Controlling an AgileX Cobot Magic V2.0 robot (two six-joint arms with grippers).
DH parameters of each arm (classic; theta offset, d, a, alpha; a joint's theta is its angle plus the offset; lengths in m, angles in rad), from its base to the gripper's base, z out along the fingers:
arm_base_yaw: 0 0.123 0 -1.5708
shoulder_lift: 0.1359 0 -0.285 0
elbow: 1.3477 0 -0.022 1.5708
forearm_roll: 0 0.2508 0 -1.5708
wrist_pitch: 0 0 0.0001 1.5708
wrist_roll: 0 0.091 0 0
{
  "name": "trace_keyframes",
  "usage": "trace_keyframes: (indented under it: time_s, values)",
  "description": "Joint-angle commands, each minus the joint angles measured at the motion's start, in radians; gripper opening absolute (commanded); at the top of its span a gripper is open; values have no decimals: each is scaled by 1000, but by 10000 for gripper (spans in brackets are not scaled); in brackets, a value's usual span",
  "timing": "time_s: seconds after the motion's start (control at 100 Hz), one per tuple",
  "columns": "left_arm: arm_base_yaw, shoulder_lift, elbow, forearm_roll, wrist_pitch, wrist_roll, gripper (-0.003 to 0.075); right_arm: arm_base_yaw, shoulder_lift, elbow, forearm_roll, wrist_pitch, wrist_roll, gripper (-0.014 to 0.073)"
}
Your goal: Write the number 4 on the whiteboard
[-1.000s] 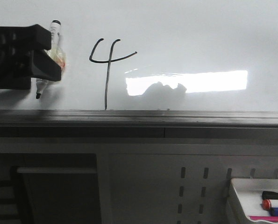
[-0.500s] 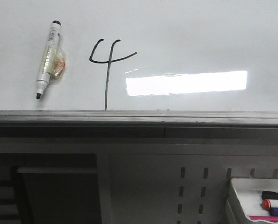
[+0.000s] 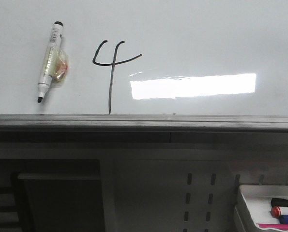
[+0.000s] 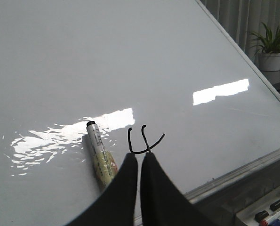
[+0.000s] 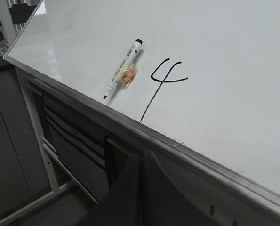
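Observation:
A thin black number 4 (image 3: 110, 65) is drawn on the glossy whiteboard (image 3: 206, 34), its stem reaching down to the grey ledge (image 3: 144, 121). A white marker (image 3: 49, 60) with a yellowish wrap lies stuck on the board left of the 4, tip down. Neither gripper shows in the front view. In the left wrist view my left gripper (image 4: 140, 156) is shut and empty, off the board, with the 4 (image 4: 144, 141) and marker (image 4: 100, 153) beyond it. In the right wrist view my right gripper (image 5: 142, 155) is shut and empty, below the ledge; the 4 (image 5: 165, 77) and marker (image 5: 123, 73) lie above.
A small white tray (image 3: 267, 208) with coloured markers sits at the lower right under the board. A bright rectangular reflection (image 3: 192, 86) lies right of the 4. A potted plant (image 4: 271, 49) stands past the board's far edge.
Two seconds ago my left gripper was at the marker on the board's left side. It has let go and pulled out of the front view; the marker stays on the board.

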Motion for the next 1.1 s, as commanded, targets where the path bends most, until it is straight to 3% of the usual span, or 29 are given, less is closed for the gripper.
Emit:
trace_keyframes:
  time_s: [0.0,0.56,0.69,0.82,0.97,1.09]
  values:
    - [-7,0,-25,-6,-75,-10,-20,-8,-13,-12,1,-78,-4,-64]
    - [-7,0,-25,-10,-66,-10,-20,-8,-15,-7,1,-76,-4,-64]
    - [-2,-2,-25,-206,37,-4,-20,-8,-15,-7,1,-76,-4,-64]
    - [49,-5,-25,-266,64,173,-20,-8,-15,-7,1,-76,-4,-64]
    - [186,-63,-20,-370,108,405,-20,-8,-15,-7,1,-76,-4,-64]
    - [295,-127,19,-427,117,438,-20,-8,-15,-7,1,-76,-4,-64]
